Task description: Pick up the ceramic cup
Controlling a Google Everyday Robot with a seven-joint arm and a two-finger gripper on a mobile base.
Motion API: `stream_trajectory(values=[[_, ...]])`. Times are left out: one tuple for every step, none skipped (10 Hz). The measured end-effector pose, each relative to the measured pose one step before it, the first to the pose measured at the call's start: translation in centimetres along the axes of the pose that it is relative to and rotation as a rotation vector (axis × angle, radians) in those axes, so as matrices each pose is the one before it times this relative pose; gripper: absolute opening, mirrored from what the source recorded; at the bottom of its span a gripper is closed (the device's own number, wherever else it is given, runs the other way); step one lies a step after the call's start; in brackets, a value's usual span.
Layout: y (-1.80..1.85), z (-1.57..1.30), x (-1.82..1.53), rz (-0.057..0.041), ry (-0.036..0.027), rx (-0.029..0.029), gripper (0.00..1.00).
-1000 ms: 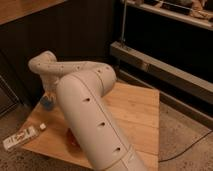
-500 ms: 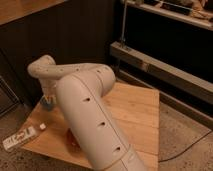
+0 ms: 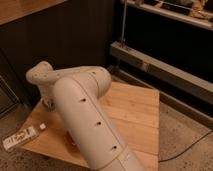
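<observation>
Ceramic cup, out of sight behind the arm's downturned wrist at the left rear of the pale, grained wooden tabletop — gripper points down there, its opening impossible to tell; the smooth, rounded white arm crosses the tabletop

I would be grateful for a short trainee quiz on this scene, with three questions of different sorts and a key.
1. True or false: the claw, at the end of the white arm, is down at the left end of the wooden table.
2. Where does the flat white object lie? A) on top of the arm; B) by the table's near left edge; C) at the table's right corner.
3. In a few words: what hides most of the table's left half from the camera?

Key: 1 true; 2 B; 3 the white arm, which crosses the foreground.
</observation>
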State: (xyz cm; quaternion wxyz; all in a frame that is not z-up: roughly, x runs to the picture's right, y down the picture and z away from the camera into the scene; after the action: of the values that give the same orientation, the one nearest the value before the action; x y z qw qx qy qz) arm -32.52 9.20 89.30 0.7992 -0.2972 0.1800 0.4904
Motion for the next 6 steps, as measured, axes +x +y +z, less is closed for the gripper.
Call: stream_trajectory(values=[[-0.019,0.087,-0.037,0.00530,0.00120,0.00750,0.20],[-0.037,-0.099,0.022,0.01605,0.00607,0.00224,0.06],[0.045,-0.122,0.068,0.01224,0.00547,-0.00571,0.02],[-0.093,-0.320,-0.061,0.01270,0.00025,-0.00339,0.00],[-0.209,-0.678,-0.163,0.01761,-0.00457,-0.00850,0.00],[0.006,-0.881,-0.051,0.01886,-0.00171,-0.01404,0.00]])
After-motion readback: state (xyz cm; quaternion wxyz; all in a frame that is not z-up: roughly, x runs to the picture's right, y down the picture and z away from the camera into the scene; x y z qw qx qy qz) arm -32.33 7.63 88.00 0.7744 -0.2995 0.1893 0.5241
